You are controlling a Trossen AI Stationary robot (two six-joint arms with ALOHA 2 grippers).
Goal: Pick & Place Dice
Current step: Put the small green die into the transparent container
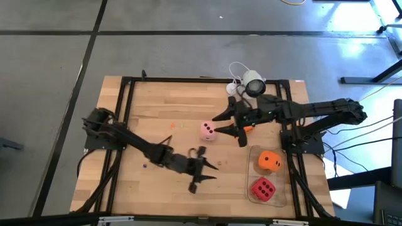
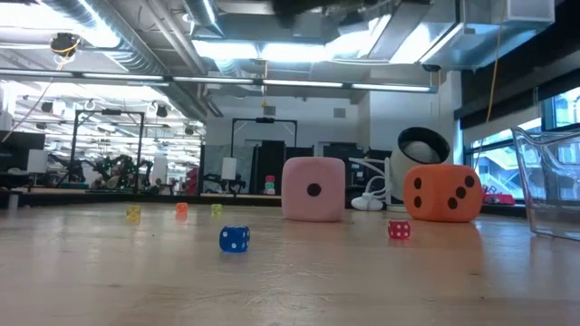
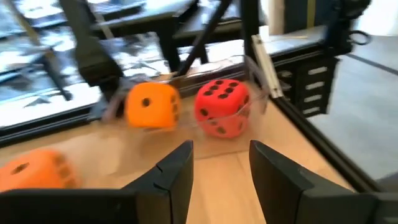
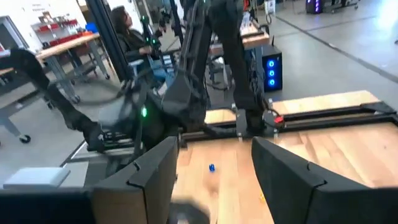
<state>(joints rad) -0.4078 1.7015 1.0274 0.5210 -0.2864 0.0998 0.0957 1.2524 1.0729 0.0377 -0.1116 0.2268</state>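
My left claw [image 1: 200,168] hangs empty and parted, my right claw [image 1: 237,125] wide over the pink die [image 1: 208,130] and loose orange die [image 2: 442,192]; closing up here would touch neither.

The right tool [image 1: 237,130] is covering most of one orange die [image 1: 249,129] in the high view. The clear bin [image 2: 549,181] is running off the low view's edge. Small coloured cubes [image 2: 181,210] on the counter [image 2: 290,281] are showing, two with white pips.

red die [image 3: 222,106] beside orange die [image 3: 152,106]; hand [image 3: 221,169] empty
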